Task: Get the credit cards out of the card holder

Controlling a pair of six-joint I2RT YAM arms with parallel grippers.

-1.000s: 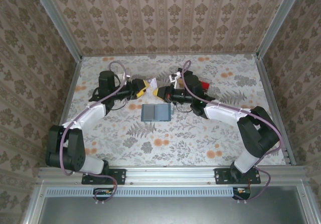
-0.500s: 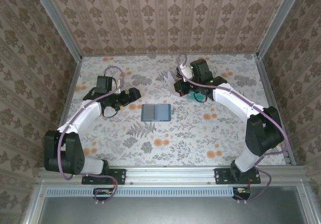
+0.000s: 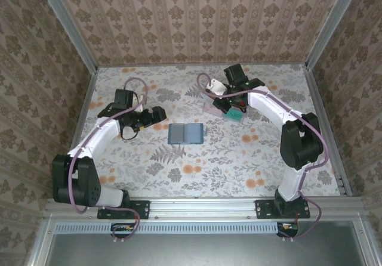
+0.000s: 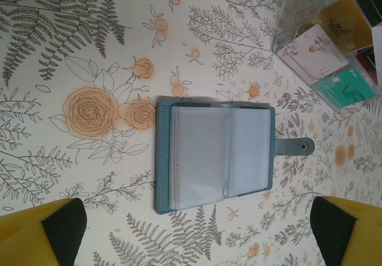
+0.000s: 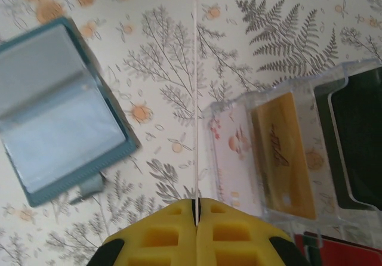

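Right gripper point(image 5: 196, 209) is pinched tight on a thin card point(image 5: 196, 99). The wrist cam sees it dead edge-on, so I can't tell its colour. It's held upright right at the edge of the clear tray point(image 5: 298, 86), next to the slot where a pale card point(image 5: 230, 158) lies. An orange card point(image 5: 283, 152) is in the slot after that. My guess is it's kept upright so it can slide down into a narrow slot.

The wallet point(image 4: 215, 155) lies open flat on the table point(image 4: 89, 39), roughly mid-table between the two arms, with its snap tab pointing toward the tray. Its clear sleeves look empty to me, so the job seems nearly done.

Left gripper point(image 4: 197, 227) is spread wide with nothing in it, hovering near the wallet. It's probably there to pin the wallet down if needed.
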